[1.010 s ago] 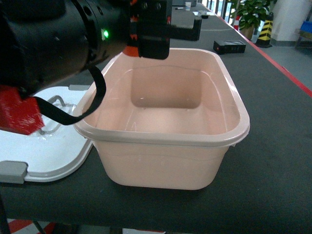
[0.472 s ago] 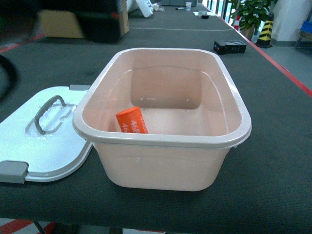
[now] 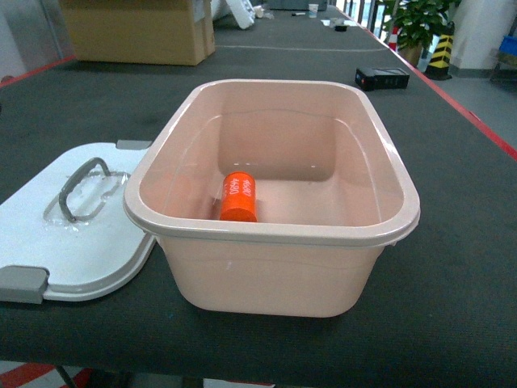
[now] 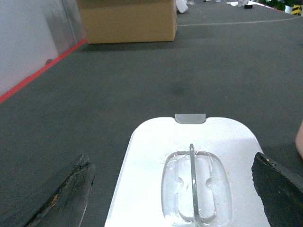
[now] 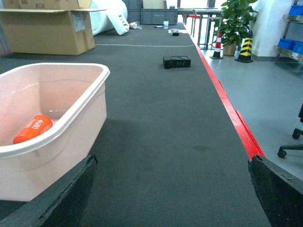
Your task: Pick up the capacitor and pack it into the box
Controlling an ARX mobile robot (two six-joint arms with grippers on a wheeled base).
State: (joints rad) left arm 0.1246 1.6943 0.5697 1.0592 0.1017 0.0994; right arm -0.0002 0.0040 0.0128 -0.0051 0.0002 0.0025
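Note:
The pale pink box (image 3: 266, 231) stands open in the middle of the dark table. An orange capacitor (image 3: 239, 196) lies on its side on the box floor, near the front wall. In the right wrist view the box (image 5: 71, 118) and the capacitor (image 5: 33, 129) show at the left. The white lid (image 3: 89, 242) with its grey handle (image 3: 81, 187) lies flat to the left of the box. My left gripper (image 4: 170, 161) hangs open over the lid (image 4: 151, 170), holding nothing. My right gripper (image 5: 173, 163) is open over bare table to the right of the box. Neither gripper shows in the head view.
A brown cardboard carton (image 3: 137, 31) stands at the back left. A small black case (image 3: 380, 78) lies at the back right. The table's red edge (image 5: 227, 109) runs along the right, with floor, a plant (image 5: 232, 21) and a chair wheel beyond it.
The left arm, which hung over the box one second ago, has pulled back out of the head view. The capacitor now lies in the box and has rolled a little to the right.

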